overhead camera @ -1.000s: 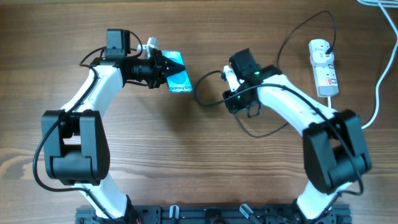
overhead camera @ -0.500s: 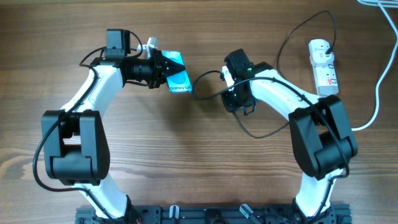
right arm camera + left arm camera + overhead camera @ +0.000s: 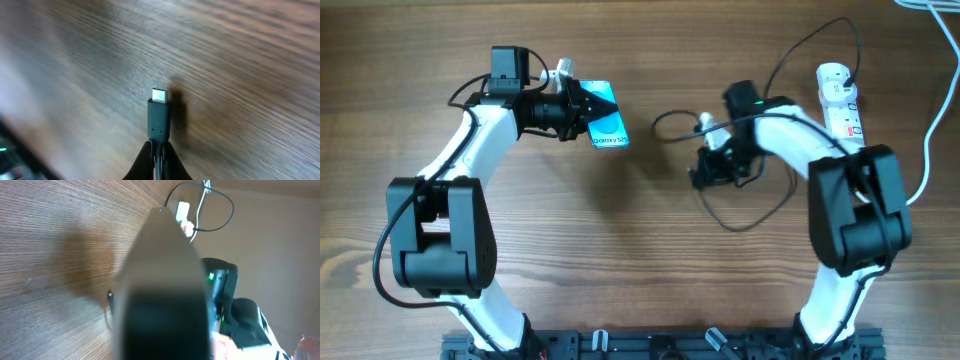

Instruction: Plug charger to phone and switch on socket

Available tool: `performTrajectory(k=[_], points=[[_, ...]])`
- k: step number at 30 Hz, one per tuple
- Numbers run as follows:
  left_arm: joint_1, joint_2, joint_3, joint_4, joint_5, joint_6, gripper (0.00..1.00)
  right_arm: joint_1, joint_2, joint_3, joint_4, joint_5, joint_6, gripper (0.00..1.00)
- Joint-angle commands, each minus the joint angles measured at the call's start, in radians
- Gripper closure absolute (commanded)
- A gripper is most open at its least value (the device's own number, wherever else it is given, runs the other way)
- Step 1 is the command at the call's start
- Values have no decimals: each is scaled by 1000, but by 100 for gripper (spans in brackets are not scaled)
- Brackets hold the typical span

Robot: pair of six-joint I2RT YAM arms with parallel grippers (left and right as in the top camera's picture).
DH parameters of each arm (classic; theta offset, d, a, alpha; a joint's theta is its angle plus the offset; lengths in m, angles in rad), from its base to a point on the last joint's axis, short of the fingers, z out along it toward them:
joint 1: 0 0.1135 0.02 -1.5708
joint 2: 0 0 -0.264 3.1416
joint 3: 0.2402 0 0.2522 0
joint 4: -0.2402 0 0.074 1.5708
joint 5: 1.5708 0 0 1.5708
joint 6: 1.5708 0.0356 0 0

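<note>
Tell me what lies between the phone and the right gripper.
Overhead view: a loop of the robot's own black arm cable beside the right gripper; otherwise bare table up to the phone.

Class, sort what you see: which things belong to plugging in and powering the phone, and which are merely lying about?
Job: phone; charger; socket; thick white cord.
Lying about: wooden table.

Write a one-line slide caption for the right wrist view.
The right gripper pinches the charger just behind its plug, metal tip exposed, wooden table behind.

Left claw (image 3: pixel 588 112) and right claw (image 3: pixel 706 170) both clamped.
</note>
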Motion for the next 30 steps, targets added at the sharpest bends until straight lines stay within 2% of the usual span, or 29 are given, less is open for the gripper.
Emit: performTrajectory(k=[1,4,6,8,11,15,19,24,27,30], points=[[0,-10,8,15,24,16,96,-71,-16,-3,-48,-233,-128,96],[-15,-10,8,50,8,14,96,-80,-16,-4,-107,-403,-226,96],[-56,-10,8,89,-19,-77,96,-80,-16,-4,-181,-531,-313,96],[-84,-10,8,129,-37,-172,96,-80,-18,-3,-257,-558,-362,96],[-121,-10,8,146,-105,-188,96,-80,-49,-3,-395,-596,-459,96],[-163,-10,8,114,-261,-196,96,-79,-157,-3,-417,-599,-441,96],[-160,-10,8,136,-290,-275,96,-73,-275,-3,-331,-595,-262,96],[-155,-6,8,163,-259,-224,96,26,-298,-4,-156,-558,16,96],[-150,-3,8,162,-136,-161,96,144,-298,-4,-103,-480,158,96],[-109,-3,8,155,3,-90,96,171,-298,-4,-82,-463,218,96]])
